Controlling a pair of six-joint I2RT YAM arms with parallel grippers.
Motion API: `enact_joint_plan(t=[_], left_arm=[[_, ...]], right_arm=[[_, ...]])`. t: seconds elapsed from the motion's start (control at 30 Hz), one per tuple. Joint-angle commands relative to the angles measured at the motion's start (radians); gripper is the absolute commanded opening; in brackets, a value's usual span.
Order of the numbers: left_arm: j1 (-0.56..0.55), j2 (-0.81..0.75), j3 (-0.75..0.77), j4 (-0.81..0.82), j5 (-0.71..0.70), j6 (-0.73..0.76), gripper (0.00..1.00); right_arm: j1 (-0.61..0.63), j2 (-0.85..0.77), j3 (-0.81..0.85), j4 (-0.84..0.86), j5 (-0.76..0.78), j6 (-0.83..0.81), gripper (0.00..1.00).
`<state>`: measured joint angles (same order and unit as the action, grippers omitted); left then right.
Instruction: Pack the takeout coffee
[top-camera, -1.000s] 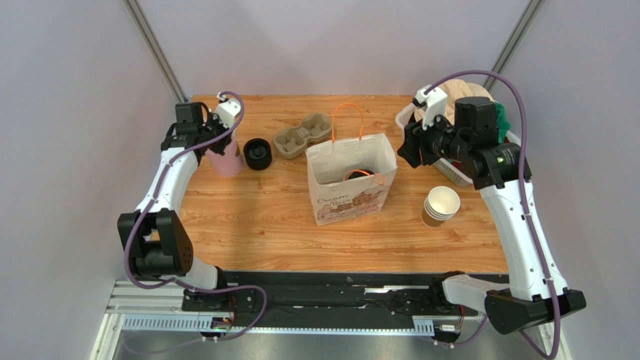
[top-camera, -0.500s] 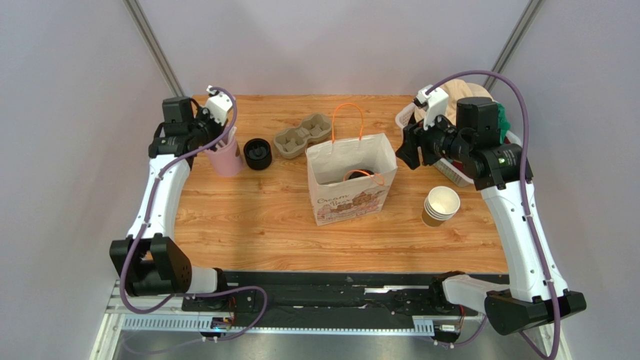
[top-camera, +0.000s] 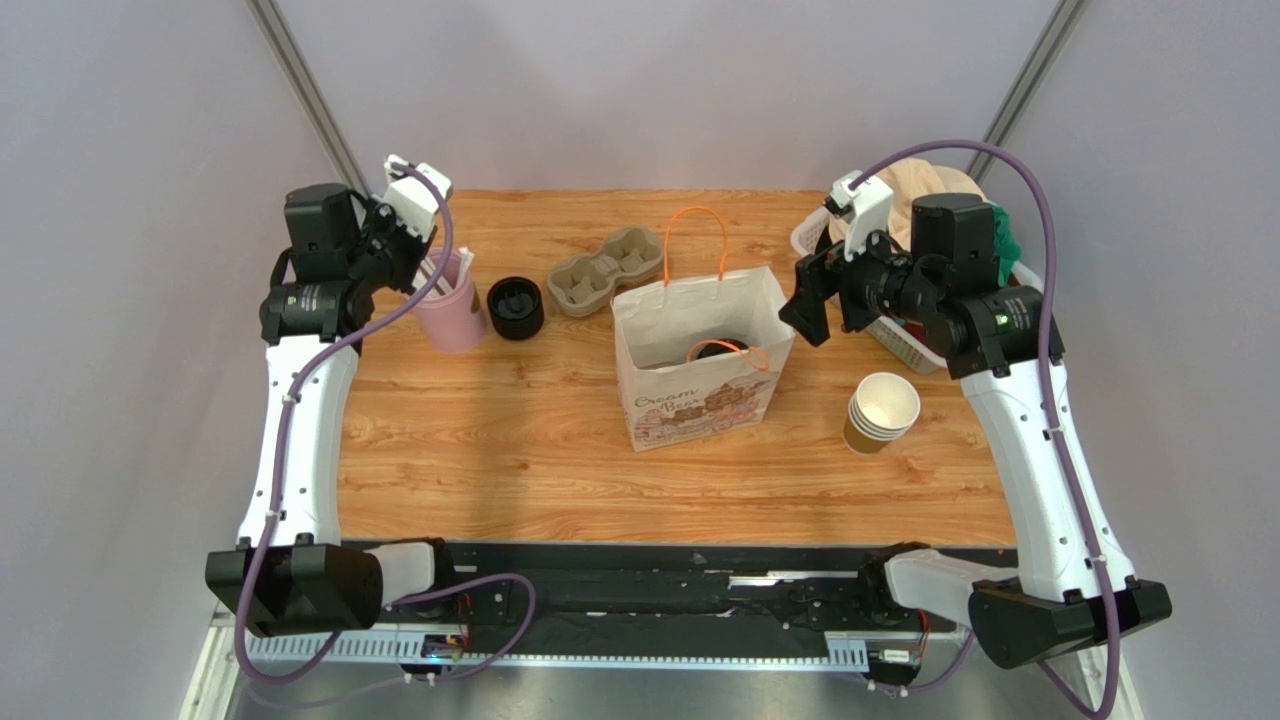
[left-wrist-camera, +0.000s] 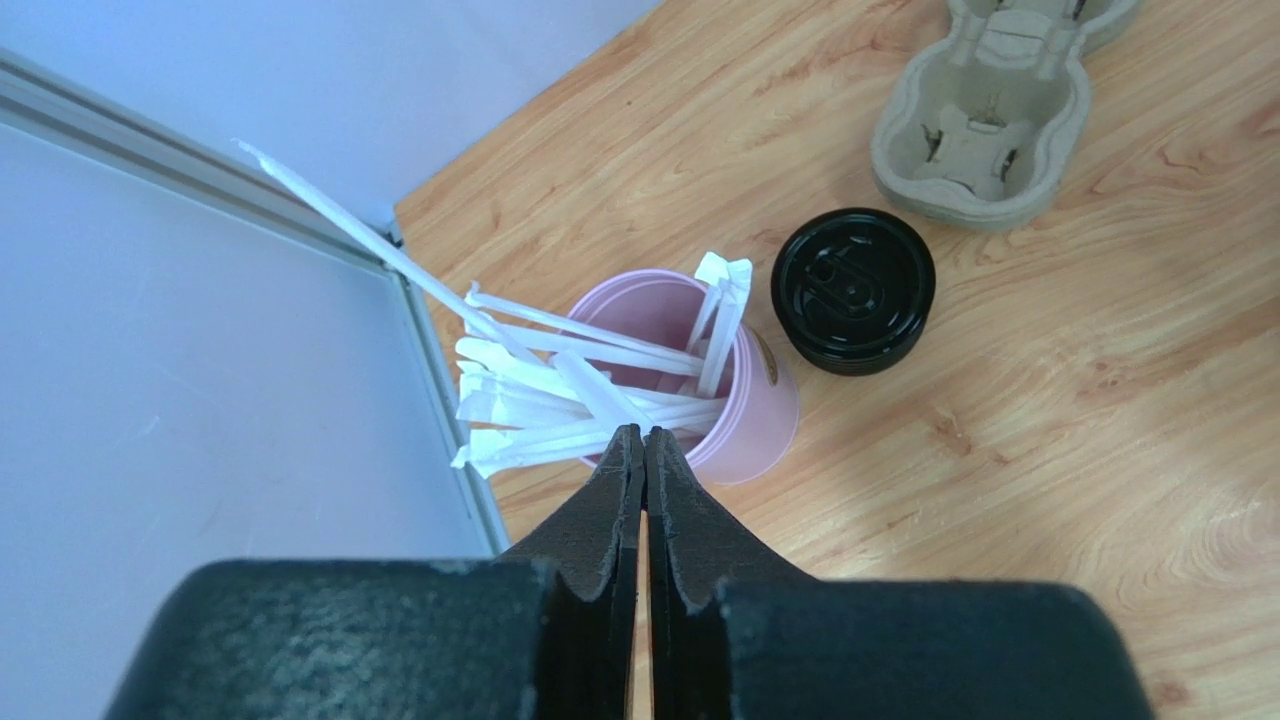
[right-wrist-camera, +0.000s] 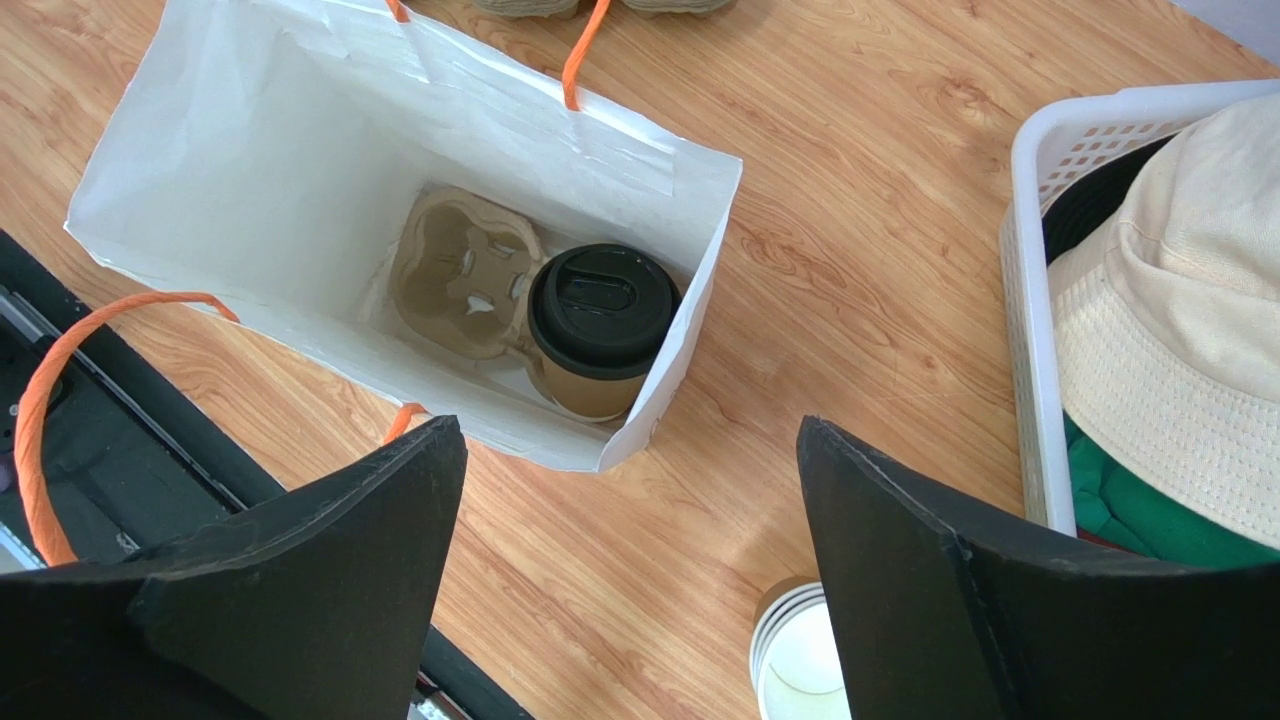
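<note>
Coffee cup (right-wrist-camera: 601, 323), black lid on, stands inside the white paper bag (right-wrist-camera: 271, 165), seated in the cardboard tray (right-wrist-camera: 458, 278), in the well at 3 o'clock from the empty one. On the table (top-camera: 496, 435) the bag stands mid-board, the white basket (right-wrist-camera: 1034, 330) at 2 o'clock from it. My right claw (right-wrist-camera: 628, 450) hangs beside the bag, jaws spread wide, gripping nothing. My left claw (left-wrist-camera: 643, 443) is pinched tight over the pink straw cup (left-wrist-camera: 751, 420) at 10 o'clock; whether a straw is caught, I cannot tell.

The left arm (top-camera: 301, 435) stretches to the upper left of the overhead view; the left gripper (left-wrist-camera: 643, 450) is pressed closed, fingers touching. At upper right, the right arm (top-camera: 1037, 450) bends inward, and the right gripper (right-wrist-camera: 627, 450) is spread wide.
</note>
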<state>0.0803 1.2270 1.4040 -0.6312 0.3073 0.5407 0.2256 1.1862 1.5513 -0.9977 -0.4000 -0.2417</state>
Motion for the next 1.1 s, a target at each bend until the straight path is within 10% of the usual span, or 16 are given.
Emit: enact_joint_plan(t=[0.0,1.07], left_arm=[[0.006,0.0,-0.013,-0.022,0.023,-0.01,0.04],[0.021,-0.102,0.154,-0.012,0.159,-0.197,0.0]], right_arm=[[-0.006,0.0,0.023,0.014,-0.02,-0.001,0.86],[-0.006,0.018,-0.011,0.034,-0.002,-0.008,0.96]])
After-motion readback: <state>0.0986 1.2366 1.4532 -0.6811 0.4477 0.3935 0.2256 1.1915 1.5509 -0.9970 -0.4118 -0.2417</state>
